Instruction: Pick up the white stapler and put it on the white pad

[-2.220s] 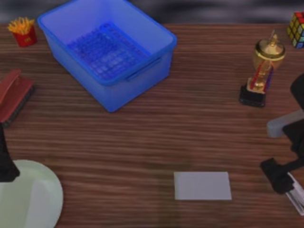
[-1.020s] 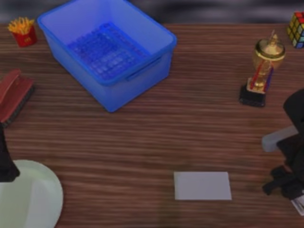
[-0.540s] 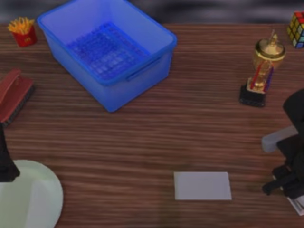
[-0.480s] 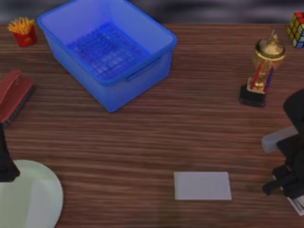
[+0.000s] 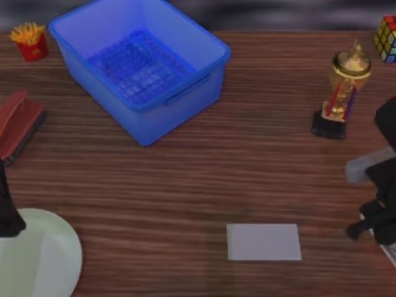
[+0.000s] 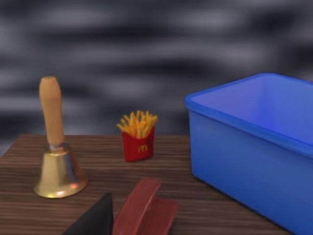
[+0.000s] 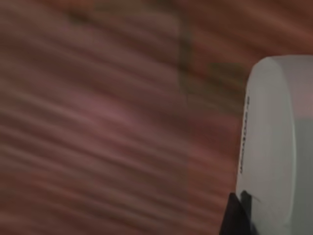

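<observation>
At the desk's right edge, the white stapler (image 7: 274,142) is being covered by the right tool (image 5: 378,230); whether it is being gripped cannot be told. It should be carried level and lowered flat onto the white pad (image 5: 263,242), just beside. The striped wooden desk (image 5: 204,179) is being shared with a blue bin (image 5: 140,64) and a trophy (image 5: 342,93). The left tool (image 5: 8,213) is being parked at the left.

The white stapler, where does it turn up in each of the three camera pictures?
Top view: only a sliver of the white stapler shows at the right edge, under the right gripper.
Left wrist view: not in it.
Right wrist view: it fills the lower right corner.
Shared landmark: the brown wooden table, seen in all three.
</observation>
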Action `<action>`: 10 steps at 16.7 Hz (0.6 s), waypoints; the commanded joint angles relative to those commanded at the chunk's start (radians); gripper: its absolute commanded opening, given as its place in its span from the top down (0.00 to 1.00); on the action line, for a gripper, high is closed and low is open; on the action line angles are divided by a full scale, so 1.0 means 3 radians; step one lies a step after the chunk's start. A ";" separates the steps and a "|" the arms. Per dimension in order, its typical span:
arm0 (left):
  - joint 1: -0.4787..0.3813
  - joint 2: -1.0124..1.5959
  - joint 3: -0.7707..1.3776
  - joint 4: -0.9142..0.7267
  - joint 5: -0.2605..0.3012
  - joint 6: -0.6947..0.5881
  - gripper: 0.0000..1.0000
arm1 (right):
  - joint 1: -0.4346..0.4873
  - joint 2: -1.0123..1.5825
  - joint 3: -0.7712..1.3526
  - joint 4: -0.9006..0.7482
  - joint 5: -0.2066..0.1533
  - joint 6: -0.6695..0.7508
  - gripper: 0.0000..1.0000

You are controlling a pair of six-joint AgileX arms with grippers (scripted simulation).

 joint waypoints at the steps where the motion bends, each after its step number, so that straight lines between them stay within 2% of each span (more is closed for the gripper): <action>1: 0.0000 0.0000 0.0000 0.0000 0.0000 0.0000 0.00 | 0.0002 -0.0070 0.0090 -0.0185 0.0000 -0.0005 1.00; 5: 0.0000 0.0000 0.0000 0.0000 0.0000 0.0000 0.00 | 0.0014 -0.0355 0.0412 -0.0791 -0.0001 -0.0027 1.00; 10: 0.0000 0.0000 0.0000 0.0000 0.0000 0.0000 0.00 | 0.0014 -0.0440 0.0484 -0.0900 -0.0001 -0.0030 1.00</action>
